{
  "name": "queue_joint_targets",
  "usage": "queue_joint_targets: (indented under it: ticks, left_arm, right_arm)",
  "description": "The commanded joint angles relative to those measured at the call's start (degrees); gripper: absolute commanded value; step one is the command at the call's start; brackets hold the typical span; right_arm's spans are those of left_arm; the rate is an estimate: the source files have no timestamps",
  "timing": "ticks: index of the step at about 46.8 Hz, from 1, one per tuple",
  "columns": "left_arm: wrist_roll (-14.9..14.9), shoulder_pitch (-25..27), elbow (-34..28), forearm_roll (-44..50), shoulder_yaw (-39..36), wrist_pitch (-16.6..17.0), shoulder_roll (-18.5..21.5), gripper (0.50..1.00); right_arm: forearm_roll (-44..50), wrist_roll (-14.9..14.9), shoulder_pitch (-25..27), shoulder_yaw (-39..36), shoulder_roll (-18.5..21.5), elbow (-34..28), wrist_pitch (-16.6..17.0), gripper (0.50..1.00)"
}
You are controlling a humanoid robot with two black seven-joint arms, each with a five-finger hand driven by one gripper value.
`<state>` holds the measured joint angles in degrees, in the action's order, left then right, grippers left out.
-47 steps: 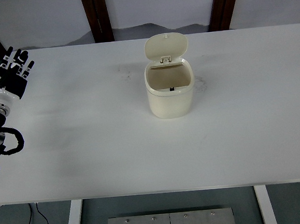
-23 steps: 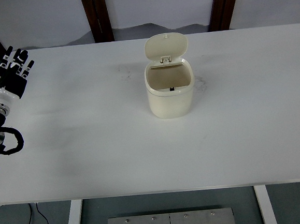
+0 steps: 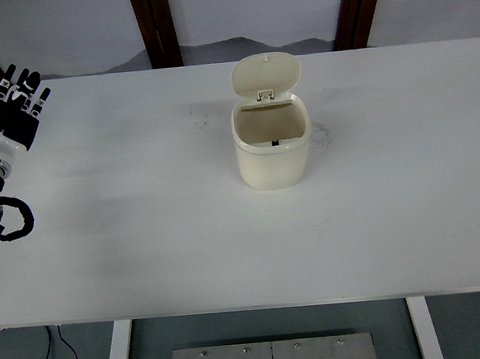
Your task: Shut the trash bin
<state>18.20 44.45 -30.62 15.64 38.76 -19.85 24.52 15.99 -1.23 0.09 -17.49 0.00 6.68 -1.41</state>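
1. One white bench [image 3: 145, 237] is seen, filling most of the head view.
2. One cream trash bin [image 3: 273, 152] stands upright just right of the bench's centre, toward the far side; its opening is uncovered.
3. One lid [image 3: 266, 75] is raised on a hinge at the bin's far rim, standing nearly upright, so a forward-and-down push from behind is judged to be needed.
4. One left hand [image 3: 12, 114] is held at the far left edge, well apart from the bin, which lies to its right; its fingers are extended and nothing is grasped.
5. No right hand is in view, so the left is the nearer.
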Motion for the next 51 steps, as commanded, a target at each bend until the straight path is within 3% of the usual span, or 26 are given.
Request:
queue_joint_targets:
  ticks: [1,16,51]
  left_arm:
    - [0.0,0.0,-0.1,0.0,0.0,0.1,0.0,1.000]
    - [-0.4,1.6,-0.1,0.0,-0.4,0.1,1.9,1.000]
    - [-0.5,2.9,-1.2,-0.1,-0.6,0.6,1.9,1.000]
  right_arm:
    - [0.0,0.0,0.0,0.0,0.0,0.0,0.0,0.991]
    - [0.0,0.0,0.0,0.0,0.0,0.0,0.0,0.991]
    - [0.0,0.0,0.0,0.0,0.0,0.0,0.0,0.991]
